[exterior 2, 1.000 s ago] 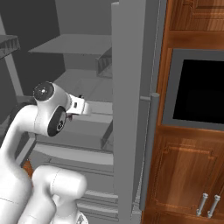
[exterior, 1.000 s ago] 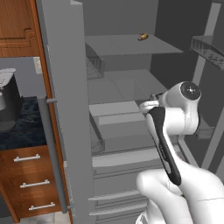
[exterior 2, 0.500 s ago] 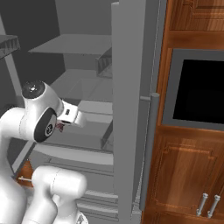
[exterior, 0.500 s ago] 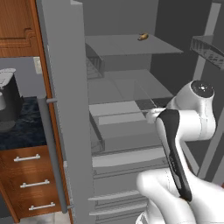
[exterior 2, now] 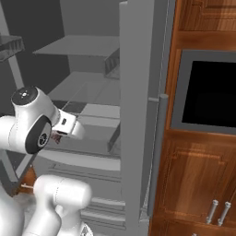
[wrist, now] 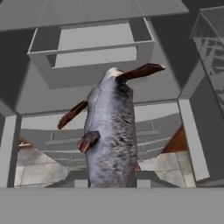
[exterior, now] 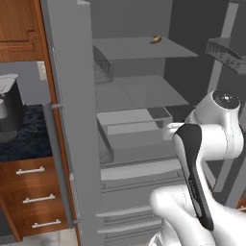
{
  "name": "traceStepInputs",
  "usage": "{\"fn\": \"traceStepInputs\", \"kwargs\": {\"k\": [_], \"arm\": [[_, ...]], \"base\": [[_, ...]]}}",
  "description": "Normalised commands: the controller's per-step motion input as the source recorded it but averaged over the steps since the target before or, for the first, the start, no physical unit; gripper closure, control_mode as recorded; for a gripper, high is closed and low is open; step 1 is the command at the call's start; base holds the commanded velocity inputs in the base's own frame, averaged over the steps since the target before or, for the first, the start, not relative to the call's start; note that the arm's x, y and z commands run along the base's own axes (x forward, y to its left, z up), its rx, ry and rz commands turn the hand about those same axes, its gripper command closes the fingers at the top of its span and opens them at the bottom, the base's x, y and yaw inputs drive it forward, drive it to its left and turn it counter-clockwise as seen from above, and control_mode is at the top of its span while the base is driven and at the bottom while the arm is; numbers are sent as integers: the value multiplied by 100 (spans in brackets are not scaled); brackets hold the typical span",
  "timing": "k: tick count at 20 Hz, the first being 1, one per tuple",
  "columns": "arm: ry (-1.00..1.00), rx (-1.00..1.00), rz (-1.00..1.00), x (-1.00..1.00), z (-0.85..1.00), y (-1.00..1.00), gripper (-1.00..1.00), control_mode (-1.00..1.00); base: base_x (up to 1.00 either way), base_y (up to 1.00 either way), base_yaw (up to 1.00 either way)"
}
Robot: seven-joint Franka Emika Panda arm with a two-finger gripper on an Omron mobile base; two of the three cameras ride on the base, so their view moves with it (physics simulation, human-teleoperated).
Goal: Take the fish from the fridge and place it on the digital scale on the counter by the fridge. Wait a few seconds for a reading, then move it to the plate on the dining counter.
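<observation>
The fish (wrist: 109, 131), grey with reddish-brown fins, hangs tail-first in the hand view, and my gripper (wrist: 111, 180) is shut on its lower end. A sliver of the fish (exterior 2: 57, 137) shows under the hand in the right base view. The hand (exterior 2: 69, 125) is in front of the open fridge (exterior: 72, 96), just outside its middle shelves, with the pulled-out grey drawer (wrist: 92, 48) beyond the fish. The counter (exterior: 24, 139) lies left of the fridge door. The digital scale, the plate and the dining counter are out of view.
A black-and-silver coffee machine (exterior: 9, 108) stands on the counter. The open fridge doors (exterior 2: 138, 92) flank the arm on both sides, with door racks (exterior: 226, 50) at the right. A small yellowish item (exterior: 154, 39) sits on the top shelf. A black microwave (exterior 2: 207, 92) is set in wood cabinets.
The arm has drawn back out of the fridge, its elbow swinging right in the left base view, and the hand has come away from the shelf. The fish stays in the grip.
</observation>
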Motion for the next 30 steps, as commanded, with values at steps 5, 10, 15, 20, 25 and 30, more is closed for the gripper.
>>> {"fn": "traceStepInputs", "kwargs": {"k": [5,10,15,20,25,30], "arm": [[0,0,0,0,0,0,100,100],[0,0,0,0,0,0,100,100],[0,0,0,0,0,0,100,100],[0,0,0,0,0,0,100,100],[0,0,0,0,0,0,100,100],[0,0,0,0,0,0,100,100]], "base": [[-100,1,0],[-64,0,13],[-20,0,48],[-40,0,70],[-66,1,76],[-57,4,74]]}}
